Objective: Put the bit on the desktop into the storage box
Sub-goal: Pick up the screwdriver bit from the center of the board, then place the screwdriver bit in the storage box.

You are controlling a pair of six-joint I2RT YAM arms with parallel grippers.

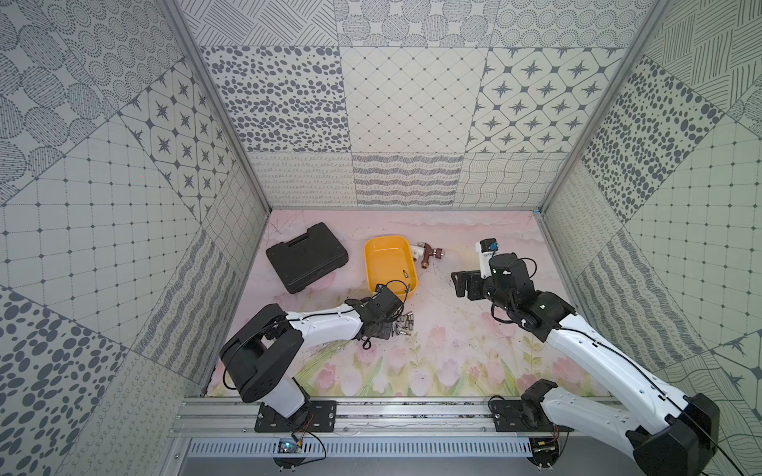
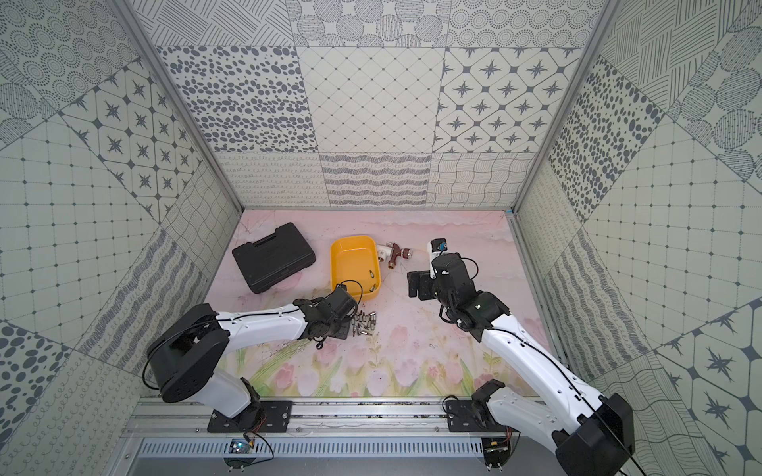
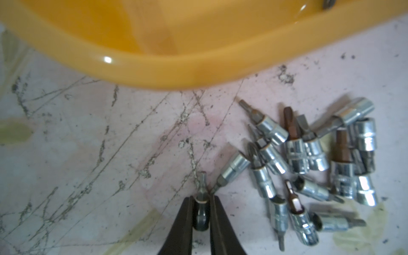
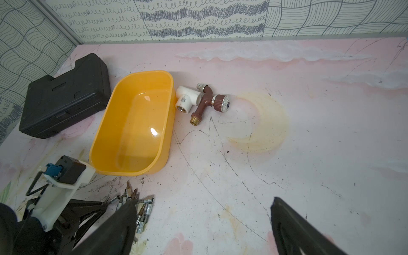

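While two bits point(image 1: 405, 273) already lie in the storage box point(image 1: 381, 255), my left gripper point(image 3: 201, 199) pinches one bit point(image 3: 202, 183) down at the desktop point(image 1: 453, 350), beside the pile point(image 3: 309, 165) yet to move; my right gripper point(image 4: 202, 204) hangs open.

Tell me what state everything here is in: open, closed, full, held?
left gripper, jaws shut on a bit
right gripper, jaws open, holding nothing
storage box, lidless, at least two bits inside
pile of bits, loose on the desktop beside the box
black tool case, closed
tap, lying flat on the desktop
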